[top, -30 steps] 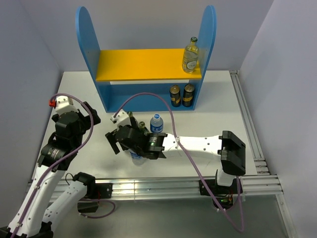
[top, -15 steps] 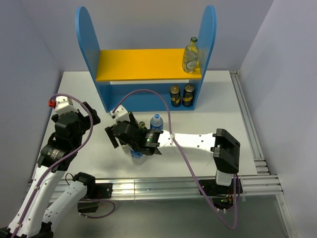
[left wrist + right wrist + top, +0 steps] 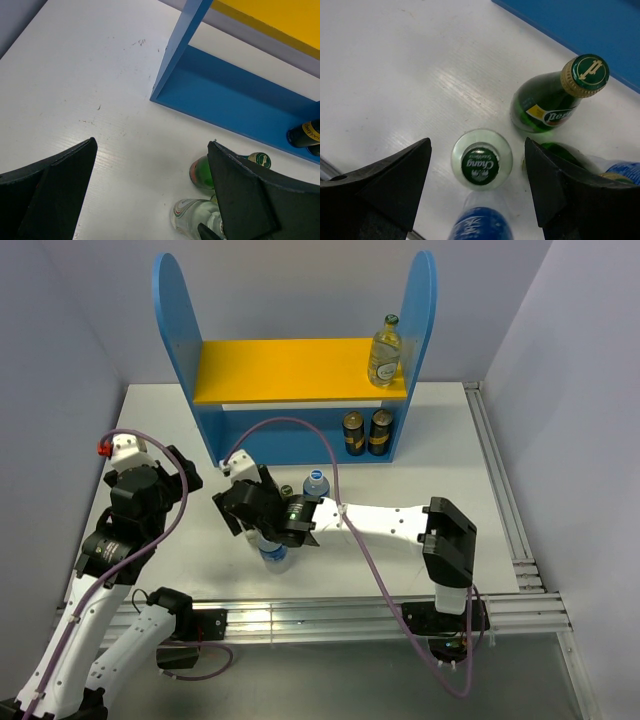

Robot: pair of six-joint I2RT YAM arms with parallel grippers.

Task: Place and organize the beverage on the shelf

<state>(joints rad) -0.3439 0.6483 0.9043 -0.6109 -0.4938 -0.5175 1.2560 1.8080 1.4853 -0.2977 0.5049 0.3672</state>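
The right gripper (image 3: 478,159) hangs wide open and empty over a green-capped clear glass bottle (image 3: 481,163) standing on the white bench (image 3: 395,65), in front of the blue shelf (image 3: 175,320) with its yellow-orange upper board (image 3: 300,370). The left gripper (image 3: 152,150) gapes empty too.

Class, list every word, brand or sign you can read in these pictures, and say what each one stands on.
"Chang": on the green cap of the clear glass bottle.
"Perr...": on the label of the green bottle, the rest turned away.
Its cap: a gold emblem, no word.
White print on the blue-labelled water bottle: too blurred.
Label lettering on the dark bottle on the shelf: partly cut off at the picture's edge.
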